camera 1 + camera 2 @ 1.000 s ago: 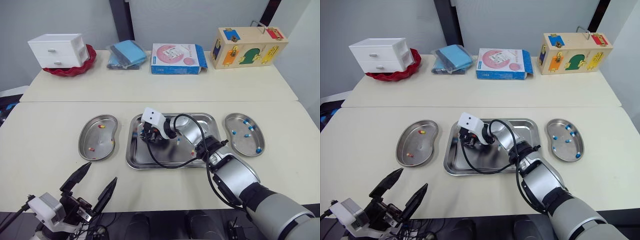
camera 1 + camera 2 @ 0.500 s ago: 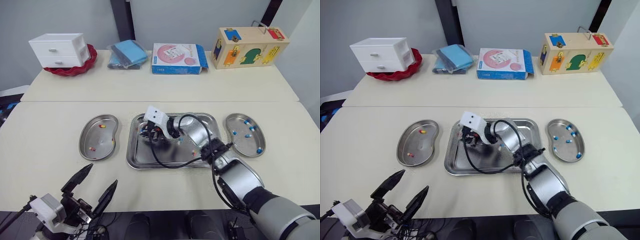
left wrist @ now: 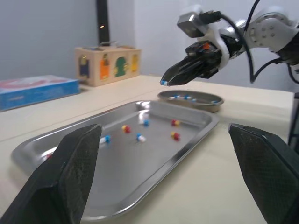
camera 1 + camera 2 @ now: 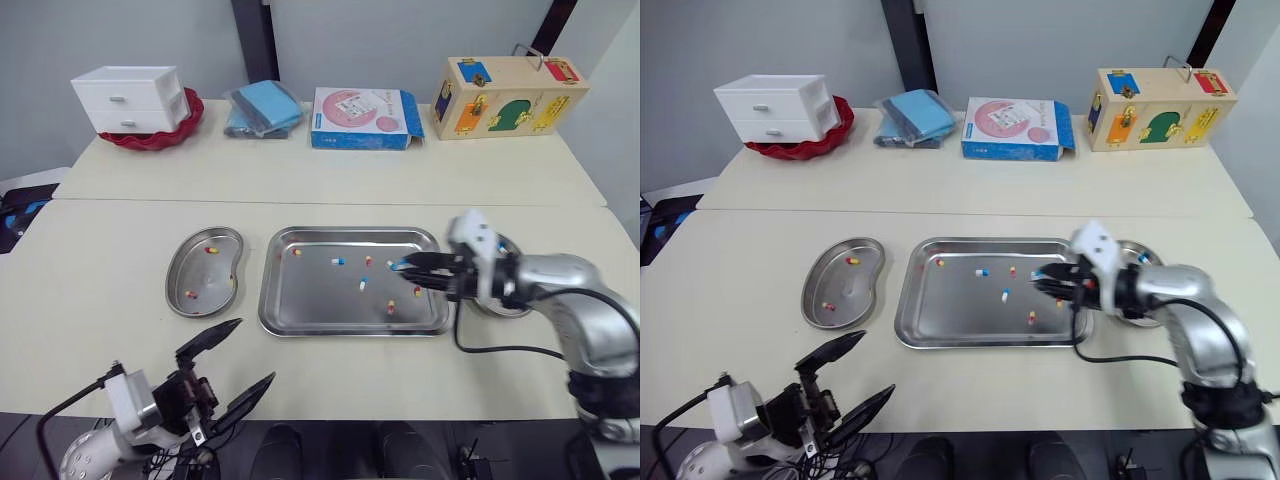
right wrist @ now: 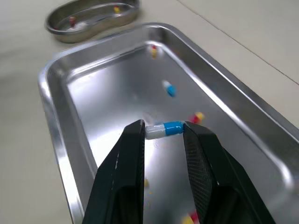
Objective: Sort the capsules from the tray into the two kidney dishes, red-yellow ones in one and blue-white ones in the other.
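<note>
Over the right end of the tray, a blue-white capsule is pinched by the right gripper. In the right wrist view its long axis is seen lying level across the gap, white end on one fingertip, blue end on the other. In the left wrist view it is shown raised off the tray floor. In front of the tray, the left gripper is held spread. Loose capsules are scattered on the tray, which is flanked by two dishes on a beige table before a grey wall.
</note>
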{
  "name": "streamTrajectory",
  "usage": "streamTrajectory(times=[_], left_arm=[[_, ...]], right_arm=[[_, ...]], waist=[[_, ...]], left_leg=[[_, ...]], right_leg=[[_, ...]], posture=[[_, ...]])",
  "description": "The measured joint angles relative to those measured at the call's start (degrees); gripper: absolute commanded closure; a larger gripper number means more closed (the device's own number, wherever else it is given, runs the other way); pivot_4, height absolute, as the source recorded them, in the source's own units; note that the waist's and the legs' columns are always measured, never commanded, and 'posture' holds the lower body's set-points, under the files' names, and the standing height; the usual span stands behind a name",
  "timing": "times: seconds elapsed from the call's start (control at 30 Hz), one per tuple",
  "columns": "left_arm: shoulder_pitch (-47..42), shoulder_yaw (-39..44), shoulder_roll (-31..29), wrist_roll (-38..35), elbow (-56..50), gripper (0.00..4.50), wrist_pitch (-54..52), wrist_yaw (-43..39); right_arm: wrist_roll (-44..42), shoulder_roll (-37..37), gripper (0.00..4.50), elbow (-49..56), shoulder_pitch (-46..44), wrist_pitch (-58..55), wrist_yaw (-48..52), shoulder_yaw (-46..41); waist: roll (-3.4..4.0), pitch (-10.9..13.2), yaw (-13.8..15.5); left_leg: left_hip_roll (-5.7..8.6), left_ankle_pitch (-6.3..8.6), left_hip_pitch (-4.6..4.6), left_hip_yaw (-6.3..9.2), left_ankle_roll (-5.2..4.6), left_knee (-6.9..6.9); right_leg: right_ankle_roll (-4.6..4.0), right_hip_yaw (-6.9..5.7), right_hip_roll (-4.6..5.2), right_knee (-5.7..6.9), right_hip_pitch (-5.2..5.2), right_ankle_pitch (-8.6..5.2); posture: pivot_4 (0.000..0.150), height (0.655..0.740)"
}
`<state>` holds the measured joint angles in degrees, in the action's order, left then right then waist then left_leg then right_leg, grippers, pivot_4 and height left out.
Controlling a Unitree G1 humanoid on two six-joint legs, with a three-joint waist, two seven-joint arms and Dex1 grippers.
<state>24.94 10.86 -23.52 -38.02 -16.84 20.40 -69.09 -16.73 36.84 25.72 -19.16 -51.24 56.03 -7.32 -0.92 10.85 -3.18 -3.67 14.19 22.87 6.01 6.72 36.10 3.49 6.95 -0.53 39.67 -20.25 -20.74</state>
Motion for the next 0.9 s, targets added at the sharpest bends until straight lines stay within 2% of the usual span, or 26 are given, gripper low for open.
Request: streamTrajectory(times=[0.3, 0.73, 0.9], left_arm=[[-5.38, -2.73, -0.05, -0.22, 2.48, 0.00, -0.38, -3.75], [-5.69, -2.63, -0.14, -0.26, 3.37, 0.00, -1.50, -4.54], [-5.26, -2.52, -0.43, -0.26, 2.86, 0.00, -1.69, -3.67]], right_arm=[[0.23, 5.04, 3.20, -4.48, 10.81, 4.38, -7.29, -11.13], [0.12, 6.05, 3.20, -11.26, 12.53, 8.42, -12.70, -11.71], [-0.31, 7.04, 2.06, -12.32, 13.00, 9.38, -12.61, -11.68]], waist=[[-0.01, -0.01, -0.05], [0.00, -0.01, -0.01], [0.00, -0.01, 0.03]], left_leg=[[0.00, 0.00, -0.04, -0.04, -0.01, 0.02], [0.00, 0.00, -0.06, -0.03, -0.01, 0.02], [0.00, 0.00, -0.06, -0.02, -0.01, 0.03]], right_leg=[[0.01, 0.04, 0.00, -0.04, 0.07, 0.00], [0.01, 0.03, 0.00, -0.02, 0.09, 0.00], [0.01, 0.03, 0.00, -0.02, 0.11, 0.00]], posture=[[0.150, 0.7400], [0.150, 0.7400], [0.150, 0.7400]])
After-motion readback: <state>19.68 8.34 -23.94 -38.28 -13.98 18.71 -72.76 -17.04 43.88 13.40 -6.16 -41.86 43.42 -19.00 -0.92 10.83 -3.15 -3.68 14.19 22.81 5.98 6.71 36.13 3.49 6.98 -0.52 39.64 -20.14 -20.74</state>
